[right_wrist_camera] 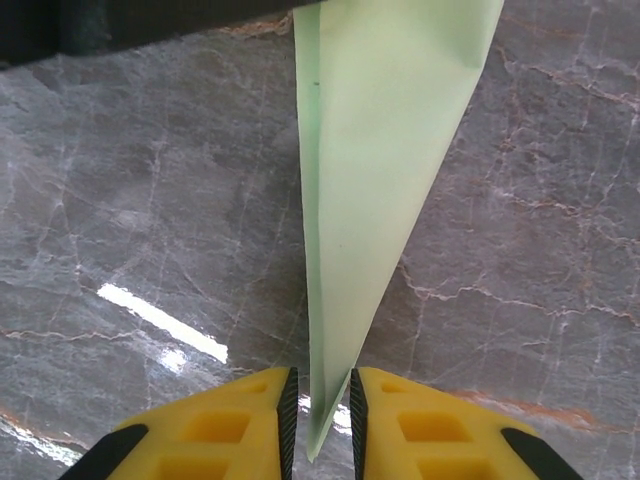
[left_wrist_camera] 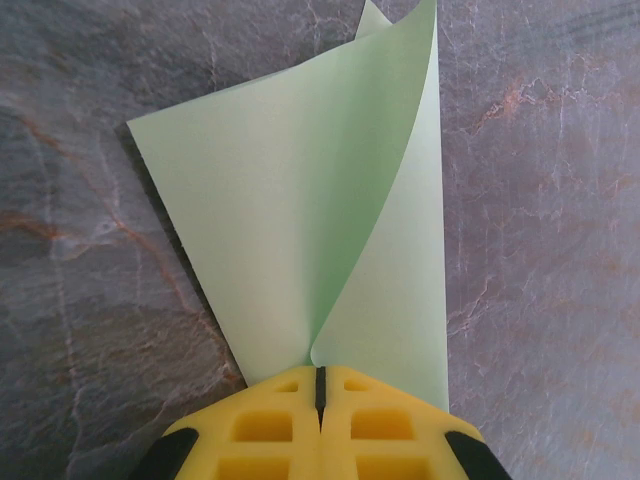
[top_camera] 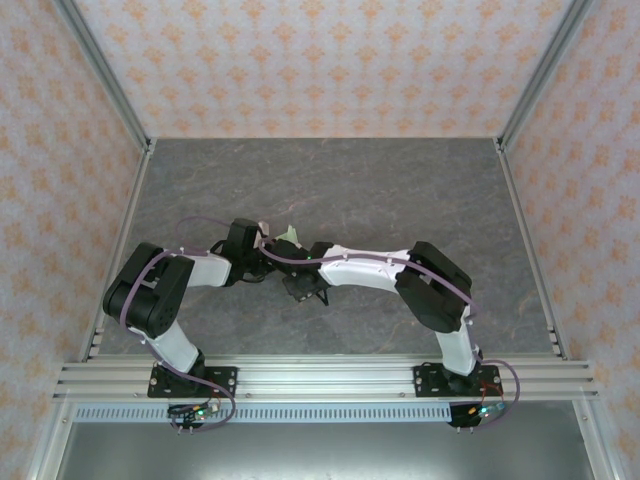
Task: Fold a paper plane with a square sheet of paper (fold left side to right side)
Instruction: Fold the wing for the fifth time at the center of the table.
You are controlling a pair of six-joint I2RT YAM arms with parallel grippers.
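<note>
Ahead of the left gripper (left_wrist_camera: pixel 320 388), clamped on its narrow end, pale green paper (left_wrist_camera: pixel 290 200) fans away, one flap curling over. Between the right gripper's (right_wrist_camera: pixel 323 390) slightly parted jaws lies its pointed tip, long axis running straight away and widening over the table (right_wrist_camera: pixel 150 200).

The paper plane (left_wrist_camera: pixel 300 200) is seen as thin, smooth, matt pale green paper. The worktop (right_wrist_camera: pixel 150 250) is finished like glossy veined grey stone (a bright glare streak is thrown back). The left pincer (left_wrist_camera: pixel 320 385) and right pincer (right_wrist_camera: pixel 320 400) are tipped in matt yellow plastic; the frame rail (top_camera: pixel 320 378) is made of brushed metal
</note>
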